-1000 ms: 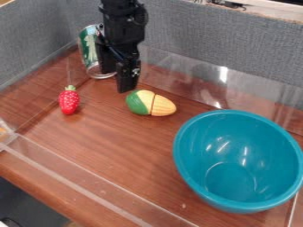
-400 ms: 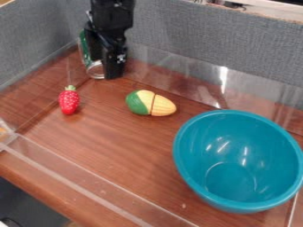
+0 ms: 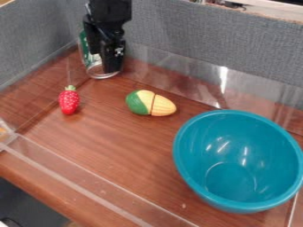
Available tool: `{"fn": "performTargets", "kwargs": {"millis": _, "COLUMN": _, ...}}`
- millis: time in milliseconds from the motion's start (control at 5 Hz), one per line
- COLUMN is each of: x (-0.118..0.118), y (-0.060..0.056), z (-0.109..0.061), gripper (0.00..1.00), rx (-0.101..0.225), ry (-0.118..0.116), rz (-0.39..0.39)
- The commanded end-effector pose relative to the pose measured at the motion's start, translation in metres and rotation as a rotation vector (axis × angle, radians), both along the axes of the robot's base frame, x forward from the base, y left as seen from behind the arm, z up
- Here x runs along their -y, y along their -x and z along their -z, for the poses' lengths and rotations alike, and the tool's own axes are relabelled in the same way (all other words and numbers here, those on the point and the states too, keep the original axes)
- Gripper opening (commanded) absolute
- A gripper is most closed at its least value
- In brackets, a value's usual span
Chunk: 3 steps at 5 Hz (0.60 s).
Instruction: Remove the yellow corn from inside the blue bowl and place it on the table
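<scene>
"What is our wood-grain table [image 3: 119,151] holding?"
"We're seeing yellow corn [image 3: 151,103] lying outside the blue bowl [image 3: 239,160]."
"And our gripper [image 3: 110,67]?"
"We're keeping it wide open, gripping nothing, beside the can [image 3: 92,58]."

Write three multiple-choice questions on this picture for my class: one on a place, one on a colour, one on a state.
1. Where is the small oval yellow toy corn?
A) Inside the round blue plastic bowl
B) On the reddish-brown wood-grain table
C) On top of the toy strawberry

2. What colour is the toy strawberry?
A) Red
B) Purple
C) White

3. What is the state of the bowl?
A) Upside down
B) Tipped on its side
C) Upright, with nothing in it

Key:
1. B: the corn lies on bare wood, between strawberry and bowl.
2. A: its body is red under a green top.
3. C: its opening faces up and its inner floor shows bare.
</scene>
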State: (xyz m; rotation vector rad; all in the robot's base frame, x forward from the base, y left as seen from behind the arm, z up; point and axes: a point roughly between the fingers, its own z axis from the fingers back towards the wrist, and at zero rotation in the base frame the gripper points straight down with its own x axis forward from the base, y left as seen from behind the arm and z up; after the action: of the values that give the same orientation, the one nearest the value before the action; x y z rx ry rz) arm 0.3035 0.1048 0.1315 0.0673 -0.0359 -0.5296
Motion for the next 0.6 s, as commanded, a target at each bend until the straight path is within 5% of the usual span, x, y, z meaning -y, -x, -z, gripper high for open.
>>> {"fn": "performTargets", "kwargs": {"millis": 0, "x": -0.0048, "y": -0.0075, "z": -0.0080, "gripper": 1.00, "rx": 0.043, "ry": -0.005, "rz": -0.037}}
{"fn": "performTargets", "kwargs": {"millis": 400, "x": -0.0014, "y": -0.0087, "z": -0.0096, "gripper": 1.00, "rx": 0.032, "ry": 0.005, "rz": -0.048}}
